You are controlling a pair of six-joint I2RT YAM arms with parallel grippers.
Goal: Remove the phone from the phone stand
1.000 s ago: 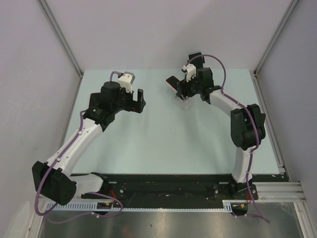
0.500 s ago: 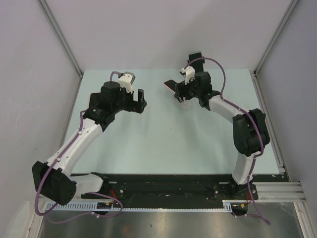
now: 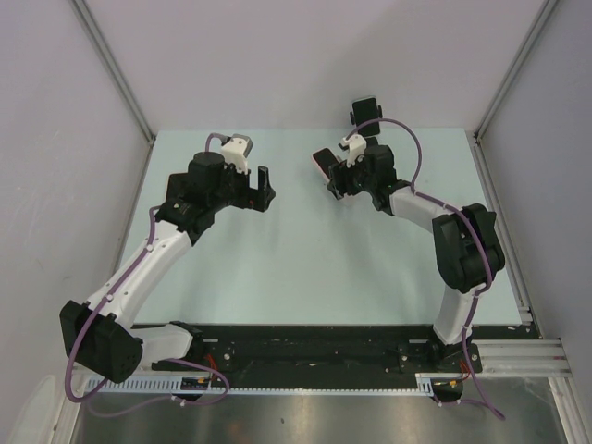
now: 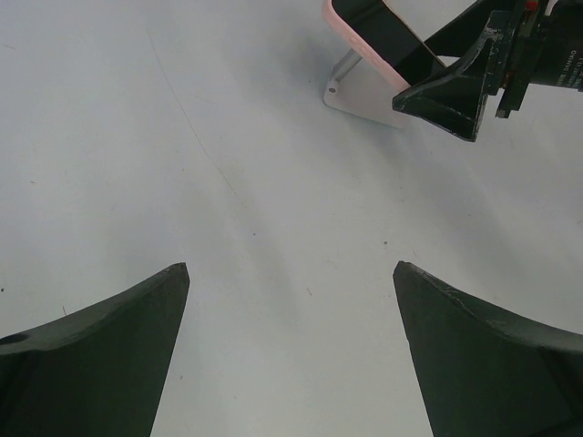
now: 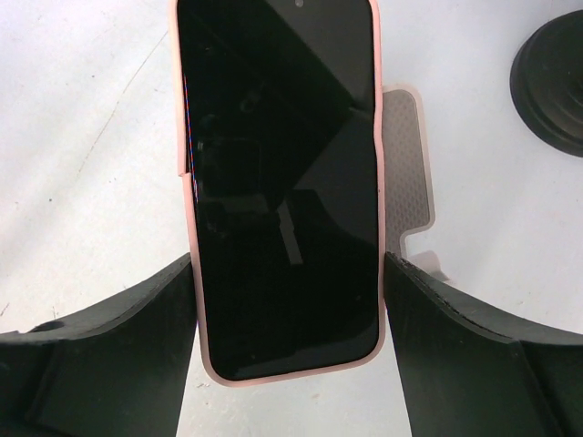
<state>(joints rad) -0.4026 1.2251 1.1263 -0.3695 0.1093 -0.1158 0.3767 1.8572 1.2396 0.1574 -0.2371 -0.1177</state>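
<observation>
Phone drawn slightly nearer, gripped between right hand fingers, stand just behind

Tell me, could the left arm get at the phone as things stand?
Probably not cleanly. The table between the left gripper and the phone is bare, but the right gripper clasps the phone by its two long edges, so the left would likely bump those fingers.
</observation>
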